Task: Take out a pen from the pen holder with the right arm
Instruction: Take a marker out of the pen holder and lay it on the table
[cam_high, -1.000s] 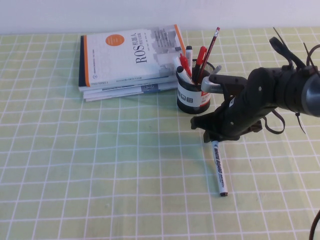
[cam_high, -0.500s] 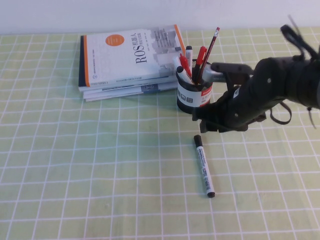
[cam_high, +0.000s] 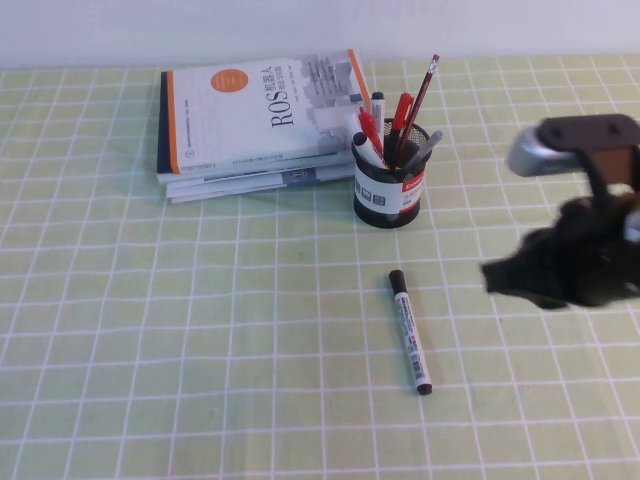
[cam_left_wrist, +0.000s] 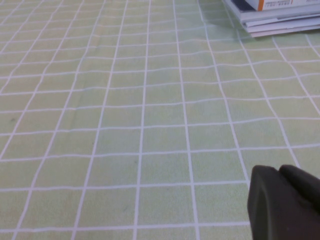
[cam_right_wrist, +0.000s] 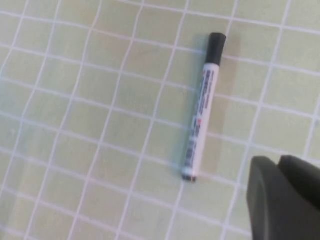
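Observation:
A white marker with a black cap (cam_high: 410, 331) lies flat on the green checked cloth, in front of the black mesh pen holder (cam_high: 386, 190). The holder stands upright with several red, white and grey pens in it. My right gripper (cam_high: 497, 278) hovers to the right of the marker, well apart from it, shut and empty. In the right wrist view the marker (cam_right_wrist: 202, 106) lies free on the cloth, away from the closed right gripper (cam_right_wrist: 278, 162). The left gripper (cam_left_wrist: 278, 172) shows only in its wrist view, shut over bare cloth.
A stack of books (cam_high: 262, 120) lies at the back left of the holder; its edge shows in the left wrist view as the book stack (cam_left_wrist: 275, 17). Green checked cloth (cam_high: 150, 330) covers the whole table.
The right gripper let go of the marker, pulled back to the right away from the holder and shut. The marker now rests on the cloth.

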